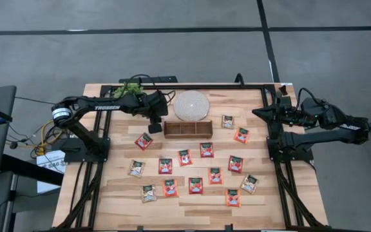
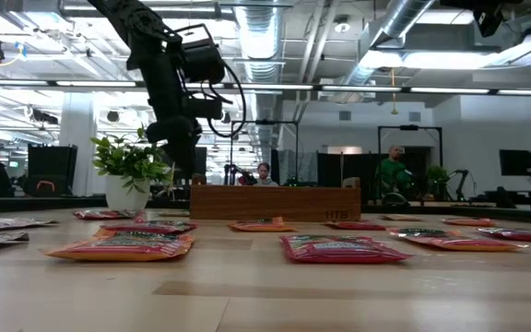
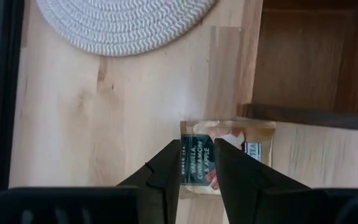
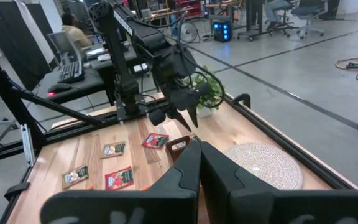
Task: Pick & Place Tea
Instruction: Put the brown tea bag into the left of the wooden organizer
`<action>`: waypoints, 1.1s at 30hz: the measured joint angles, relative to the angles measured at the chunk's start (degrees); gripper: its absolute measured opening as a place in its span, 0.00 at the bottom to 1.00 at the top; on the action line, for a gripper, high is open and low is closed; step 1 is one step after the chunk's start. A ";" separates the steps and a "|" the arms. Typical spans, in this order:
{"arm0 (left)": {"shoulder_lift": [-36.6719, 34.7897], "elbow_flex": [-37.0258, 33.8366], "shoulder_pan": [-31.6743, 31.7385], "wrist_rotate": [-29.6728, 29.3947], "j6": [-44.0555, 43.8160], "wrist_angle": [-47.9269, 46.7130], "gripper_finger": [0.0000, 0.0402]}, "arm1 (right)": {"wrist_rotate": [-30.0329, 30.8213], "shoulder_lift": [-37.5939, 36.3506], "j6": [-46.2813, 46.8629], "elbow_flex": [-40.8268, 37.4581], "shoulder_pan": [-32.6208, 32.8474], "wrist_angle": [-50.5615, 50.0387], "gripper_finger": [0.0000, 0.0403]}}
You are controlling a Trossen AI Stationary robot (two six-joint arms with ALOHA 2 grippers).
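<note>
The left pincer (image 3: 196,163) is empty above a pale sachet (image 3: 229,155), the two fingers (image 3: 166,168) standing apart over it and the sachet lying flat on the counter below. It hovers off the counter (image 1: 114,193), just short of the near end wall of the tray (image 1: 188,129). In the left wrist view the tray's dark end compartment lies just beyond the sachet and off to one side, and the disc (image 3: 123,22) lies farther on.

My reading is that the step in hand is the reach for the sachet, with the grasp not yet made. To do the later carry to the tray well, the pincer should travel on until the whole sachet, not only its leading edge, is over one compartment. The sachet looks about as wide as the compartment, so its edges should be square to the walls before the pincer lowers. Release low; a flat sachet let go from high may catch a divider and lie tilted across it.

Beyond the pincer, the other sachets (image 1: 196,185) lie flat on the counter in front of the tray and beside it, some close to it.

The right pincer (image 4: 199,155) is pressed together and empty, waiting at the counter's far edge.
</note>
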 joint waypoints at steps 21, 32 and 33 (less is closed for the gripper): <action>0.66 0.00 6.94 10.01 -3.08 0.64 0.33 | 0.02 -0.01 0.01 0.00 0.00 0.00 0.00; 8.13 -0.02 7.15 9.98 -1.39 0.68 0.35 | 0.03 0.00 0.54 0.00 0.00 -0.02 0.00; 8.11 -0.02 7.29 9.98 -1.53 0.76 0.35 | 0.02 0.00 1.09 0.00 0.00 -0.02 0.00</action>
